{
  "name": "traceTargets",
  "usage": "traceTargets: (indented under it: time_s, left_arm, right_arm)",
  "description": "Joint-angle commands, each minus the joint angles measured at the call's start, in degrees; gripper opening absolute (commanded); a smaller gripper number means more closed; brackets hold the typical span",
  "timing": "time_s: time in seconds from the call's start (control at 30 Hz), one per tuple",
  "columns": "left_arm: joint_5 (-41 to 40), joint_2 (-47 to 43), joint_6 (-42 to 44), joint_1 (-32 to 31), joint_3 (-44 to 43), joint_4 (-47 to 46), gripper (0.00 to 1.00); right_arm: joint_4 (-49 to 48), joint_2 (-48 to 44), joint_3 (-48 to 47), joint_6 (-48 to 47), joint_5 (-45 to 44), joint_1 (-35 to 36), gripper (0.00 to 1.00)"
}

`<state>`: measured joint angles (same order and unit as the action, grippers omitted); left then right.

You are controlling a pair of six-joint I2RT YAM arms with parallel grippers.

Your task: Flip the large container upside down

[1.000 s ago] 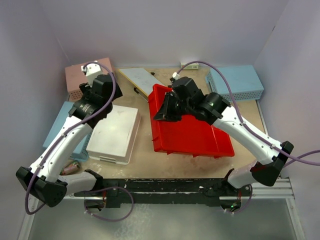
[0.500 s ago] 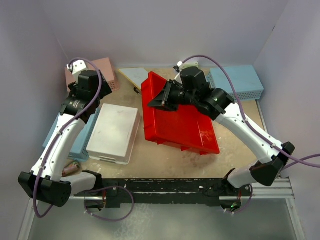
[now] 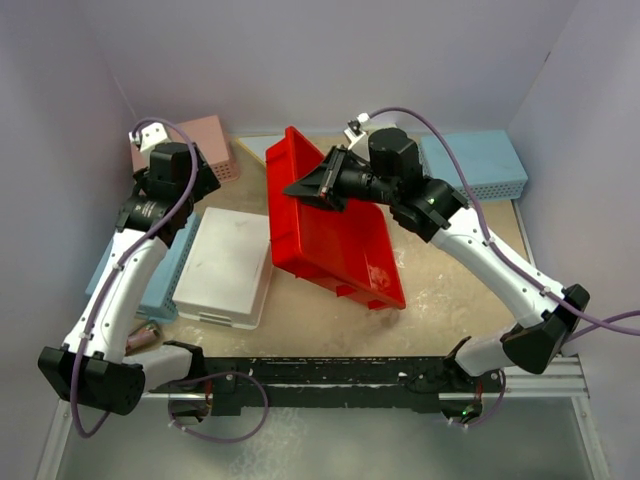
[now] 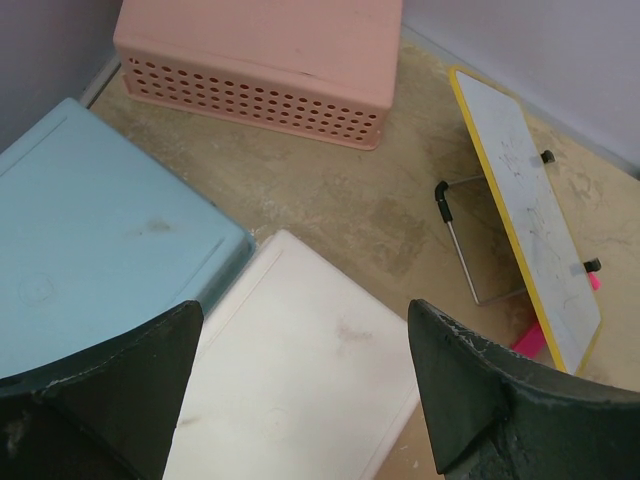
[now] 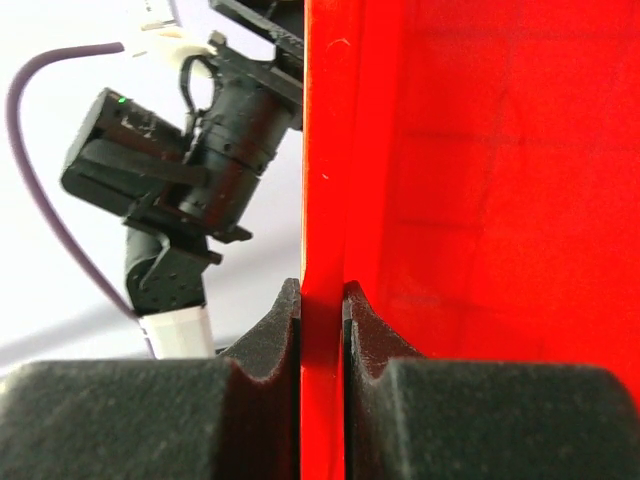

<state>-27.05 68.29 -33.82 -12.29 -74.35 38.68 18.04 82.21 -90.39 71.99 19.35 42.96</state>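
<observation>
One large container [image 3: 335, 240] stands at table centre, steeply tilted, its left rim raised. Right gripper [image 5: 322, 310] is pinched narrow on that rim. Left gripper [image 4: 305, 335] is spread wide, holding nothing, above one white tray [image 4: 300, 390]. Two light-blue baskets [image 3: 470, 165] [image 3: 115, 255] sit far right and near left. One pink basket [image 4: 260, 50] sits far left.

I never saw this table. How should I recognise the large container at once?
On the table, look just right of the flat white box. The large container stands tilted on its edge there, its rim pinched by the right pincer. Unlike the blue basket and the pink basket nearby, it is glossy bright red.
</observation>
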Motion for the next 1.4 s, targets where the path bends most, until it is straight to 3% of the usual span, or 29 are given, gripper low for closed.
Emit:
traceTargets:
  time_s: [0.0,0.3,0.6,0.87,1.0,1.13,1.23,1.37]
  left_arm:
    - [0.9,-2.3,-0.3,1.1,-0.6,-1.4,0.81]
    - [0.5,-2.4,0.3,1.7,-1.5,-1.2,0.81]
    - [-1.7,-2.5,1.4,1.8,-3.4,-0.1,0.81]
    - [-0.5,-2.2,1.2,1.8,-2.8,-0.9,0.81]
    - [0.4,-1.6,1.1,1.8,-3.0,-1.5,0.81]
    - [1.1,-1.1,1.1,1.8,-3.4,-1.8,0.81]
    - [1.0,-1.2,1.3,1.8,-3.4,-1.8,0.81]
    - [1.1,-1.3,1.6,1.8,-3.0,-1.8,0.81]
  right_arm:
    - [-11.5,-0.1,-2.6,4.3,4.5,0.0,0.0]
    - [-21.9,-0.2,-1.3,12.1,7.2,-0.2,0.0]
    - [-39.0,-1.3,8.8,25.3,11.4,-2.0,0.0]
    - [-38.7,-10.5,21.0,26.1,13.5,-8.9,0.0]
    - [-36.5,-15.1,26.3,25.5,19.5,-15.9,0.0]
    - [-42.0,-18.0,34.0,27.1,27.5,-22.8,0.0]
    - [-46.1,-17.9,36.7,26.3,39.1,-28.6,0.0]
    - [-33.4,-18.6,36.9,13.1,50.4,-34.7,0.1]
